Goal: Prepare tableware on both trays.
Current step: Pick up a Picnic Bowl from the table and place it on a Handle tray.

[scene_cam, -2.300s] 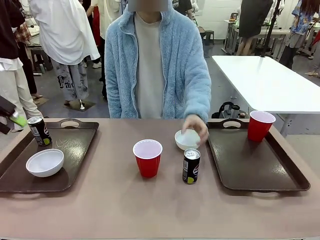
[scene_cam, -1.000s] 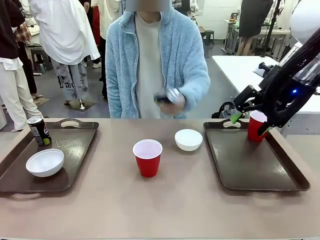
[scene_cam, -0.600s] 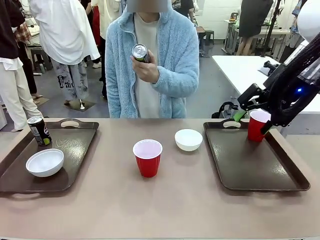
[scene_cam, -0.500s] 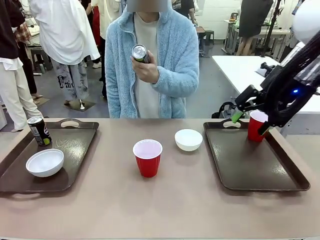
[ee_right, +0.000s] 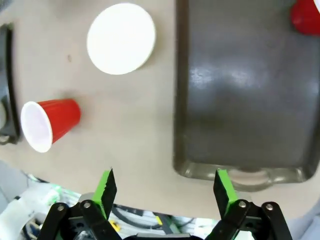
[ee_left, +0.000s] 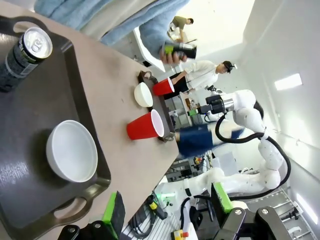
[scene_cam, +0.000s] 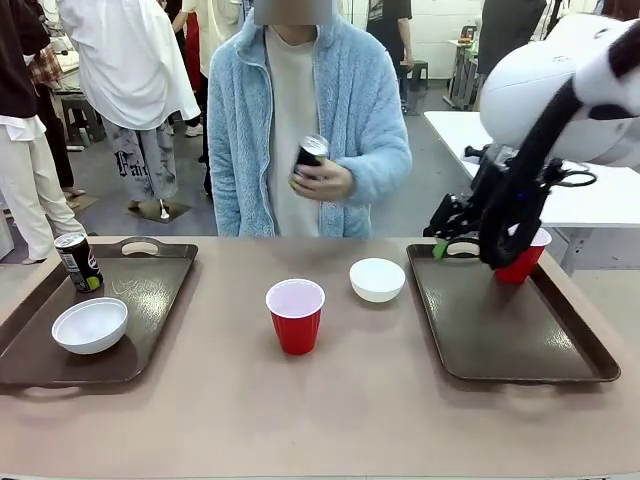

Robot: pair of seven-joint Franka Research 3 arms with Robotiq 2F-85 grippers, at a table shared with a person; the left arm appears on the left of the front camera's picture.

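Heads up, the right arm (scene_cam: 522, 175) blocks part of the red plastic cup (scene_cam: 524, 268) on the dark brown rectangular tray (scene_cam: 500, 335).

Left hand (ee_left: 167, 206) and right hand (ee_right: 165, 192), both empty with fingers wide apart

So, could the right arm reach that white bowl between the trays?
Probably yes: the right gripper is open and empty above the table, and nothing stands between it and the bowl.
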